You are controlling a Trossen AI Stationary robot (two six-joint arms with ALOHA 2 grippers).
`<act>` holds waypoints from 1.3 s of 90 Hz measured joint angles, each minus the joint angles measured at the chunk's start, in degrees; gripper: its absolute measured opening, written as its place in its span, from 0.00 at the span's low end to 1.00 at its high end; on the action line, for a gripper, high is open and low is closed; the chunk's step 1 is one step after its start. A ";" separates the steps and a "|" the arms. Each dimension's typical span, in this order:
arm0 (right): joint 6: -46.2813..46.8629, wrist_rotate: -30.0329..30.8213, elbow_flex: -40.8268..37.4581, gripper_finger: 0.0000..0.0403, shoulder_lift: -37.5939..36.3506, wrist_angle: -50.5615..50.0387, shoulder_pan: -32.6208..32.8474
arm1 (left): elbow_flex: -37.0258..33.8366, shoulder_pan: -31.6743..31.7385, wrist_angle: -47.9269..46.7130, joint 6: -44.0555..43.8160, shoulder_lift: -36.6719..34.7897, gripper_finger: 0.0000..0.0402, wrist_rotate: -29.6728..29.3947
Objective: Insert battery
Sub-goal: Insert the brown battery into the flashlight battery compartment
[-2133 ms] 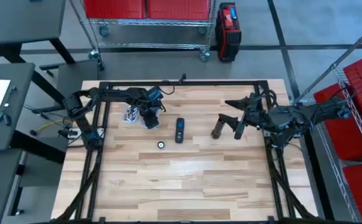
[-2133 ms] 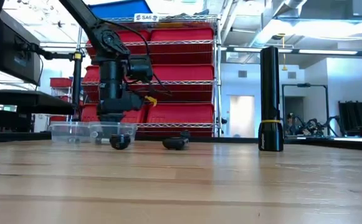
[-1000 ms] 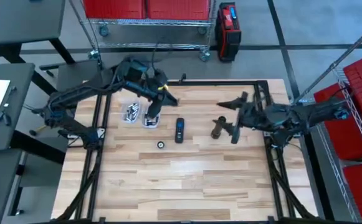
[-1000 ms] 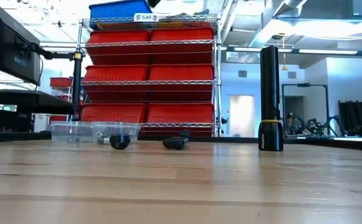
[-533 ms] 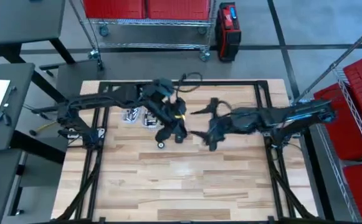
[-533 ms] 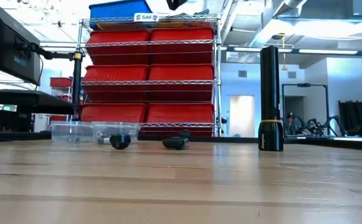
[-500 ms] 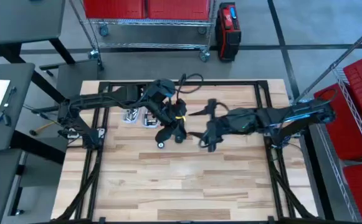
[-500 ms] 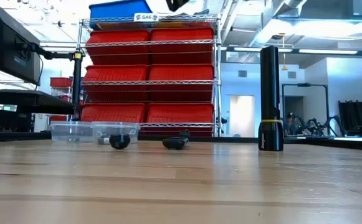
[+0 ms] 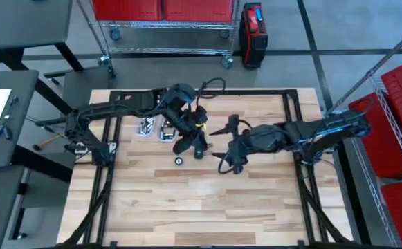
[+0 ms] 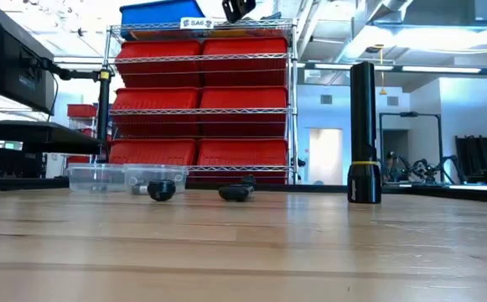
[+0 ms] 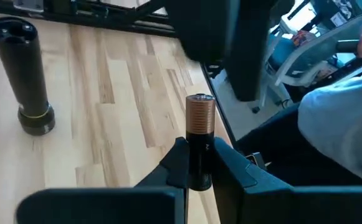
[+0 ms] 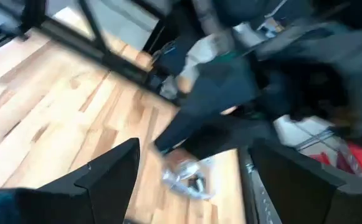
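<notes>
Battery (image 11: 200,124) first, right in front of my left wrist camera: copper end up, black body pinched between the fingers of the left gripper (image 11: 198,157). Two seconds ago that gripper was down at the clear battery tray (image 9: 152,128); now it's up over the middle of the table with one cell lifted clear of the wood. So the pick is done, I'd say, and the carry is on.

Just past it stands the flashlight tube (image 11: 25,74), upright on the boards, open mouth up, well apart from the battery. That's my target.

The right gripper (image 9: 227,160) has swung in from the table's right side towards the centre, fingers spread wide and holding nothing. I read it as coming in to steady the tube, though from above its arm hides the tube from me.

On the wood near the left gripper, the small round cap (image 9: 178,161) hasn't moved.

Far back, the wire shelving with red bins (image 10: 201,109) carries a white tag (image 10: 197,23); I make it "SA6", roughly. Print on the battery is too small to read.
</notes>
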 joint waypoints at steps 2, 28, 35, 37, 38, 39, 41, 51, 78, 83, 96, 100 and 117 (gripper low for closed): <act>-0.01 0.01 -0.03 0.75 0.29 -0.42 -0.02 | 0.00 0.06 0.62 -0.15 0.00 0.04 0.16; -6.08 -0.01 -0.03 0.73 1.90 1.08 0.69 | 0.02 0.00 1.18 -0.54 0.00 0.04 1.88; -6.22 -0.02 -0.03 0.69 2.37 1.30 0.96 | 0.02 0.00 1.18 -0.54 0.00 0.04 1.95; -6.32 -0.01 -0.03 0.67 2.41 1.32 1.05 | 0.02 0.00 1.18 -0.56 0.00 0.04 1.95; -6.45 -0.01 -0.03 0.66 2.41 1.35 1.11 | 0.02 0.00 1.18 -0.56 0.00 0.04 1.95; -6.61 -0.01 -0.03 0.65 2.41 1.36 1.17 | 0.02 -0.01 1.18 -0.56 0.00 0.04 1.96; -7.01 0.01 -0.03 0.63 2.41 1.41 1.18 | 0.02 -0.02 1.18 -0.56 0.00 0.04 1.97; -7.53 0.01 -0.03 0.52 2.41 1.52 1.11 | 0.02 -0.02 1.14 -0.56 0.00 0.04 2.02; -9.26 0.30 -0.01 0.27 2.41 2.64 1.07 | 0.02 -0.06 0.98 -0.56 0.00 0.04 2.21; -10.16 0.29 -0.01 0.25 2.41 3.08 1.09 | 0.02 -0.06 1.00 -0.56 0.00 0.04 2.38; -10.45 0.29 -0.01 0.24 2.41 2.89 1.09 | 0.02 -0.06 1.01 -0.56 0.00 0.04 2.35; -10.48 0.27 -0.01 0.23 2.41 2.94 1.09 | 0.02 -0.06 1.00 -0.56 0.00 0.04 2.32; -9.86 -0.14 -0.03 0.08 2.43 2.42 1.22 | 0.01 -0.06 0.30 -1.47 -0.02 0.06 2.50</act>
